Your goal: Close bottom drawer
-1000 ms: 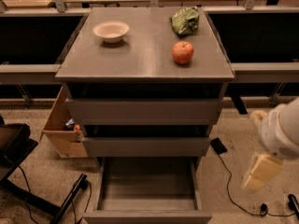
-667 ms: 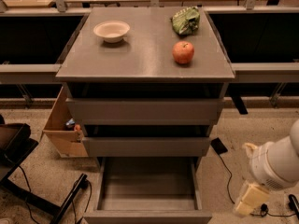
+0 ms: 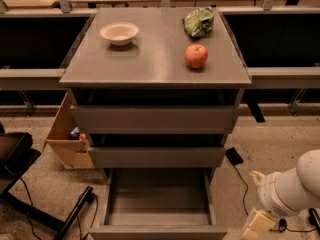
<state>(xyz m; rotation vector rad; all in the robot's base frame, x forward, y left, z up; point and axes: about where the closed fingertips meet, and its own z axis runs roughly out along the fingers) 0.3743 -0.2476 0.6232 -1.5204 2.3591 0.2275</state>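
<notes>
Dropping low in the last second, my claw [image 3: 258,224] now hangs level with the front of the bottom drawer [image 3: 157,204], which stands pulled out just to its left, not yet pushed; it is wide open.

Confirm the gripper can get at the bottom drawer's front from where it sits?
Probably yes. The gripper hangs low, just right of the bottom drawer, which stands pulled out. Nothing shows between the gripper and the right end of the drawer's front.
</notes>
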